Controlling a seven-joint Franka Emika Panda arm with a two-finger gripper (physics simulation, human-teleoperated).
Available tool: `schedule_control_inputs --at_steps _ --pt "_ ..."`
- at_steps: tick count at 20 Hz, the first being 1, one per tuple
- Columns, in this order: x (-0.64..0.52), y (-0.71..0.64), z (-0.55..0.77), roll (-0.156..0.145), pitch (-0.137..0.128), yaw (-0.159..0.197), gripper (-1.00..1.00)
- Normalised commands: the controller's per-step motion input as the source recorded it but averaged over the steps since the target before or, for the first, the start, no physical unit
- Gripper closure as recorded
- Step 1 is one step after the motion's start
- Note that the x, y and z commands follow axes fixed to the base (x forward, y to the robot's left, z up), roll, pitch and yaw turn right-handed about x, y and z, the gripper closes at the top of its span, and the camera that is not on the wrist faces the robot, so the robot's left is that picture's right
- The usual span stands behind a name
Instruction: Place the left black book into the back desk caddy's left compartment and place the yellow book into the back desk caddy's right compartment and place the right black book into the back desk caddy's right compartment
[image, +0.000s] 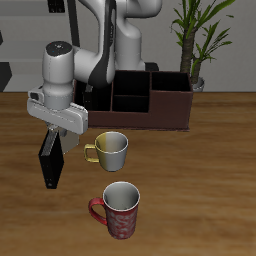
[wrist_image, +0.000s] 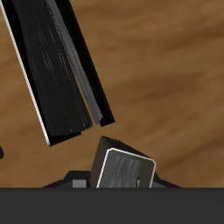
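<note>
Red mug (image: 120, 209) stands nearest the table's front edge, with a white-and-yellow mug (image: 109, 150) behind it. Beside that, the gripper (image: 52, 142) holds a yellow book (image: 50, 163) upright, its fingers closed on the book's upper end. Farther back sits the dark desk caddy (image: 150, 98), before a potted plant (image: 196, 35)

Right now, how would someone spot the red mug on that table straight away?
Start at the dark desk caddy at the table's back and come toward the front edge, past the pale yellow-handled mug. The red mug stands nearest the front edge, the only one with a dark red patterned body and red handle.
</note>
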Motion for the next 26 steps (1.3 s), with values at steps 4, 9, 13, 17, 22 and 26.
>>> schedule_control_inputs --at_steps 4,9,13,17,22,26 --pt "-0.04 -0.04 0.22 -0.044 0.006 0.024 1.00" --pt "-0.12 0.05 0.43 -0.018 -0.018 0.046 1.00" --pt "-0.09 0.04 0.54 -0.053 -0.010 0.097 1.00" --pt "-0.07 0.07 0.44 -0.059 0.005 0.075 1.00" --pt "-0.14 0.32 0.57 -0.013 -0.037 0.132 1.00" --pt "-0.12 0.27 0.35 -0.019 -0.024 0.078 1.00"
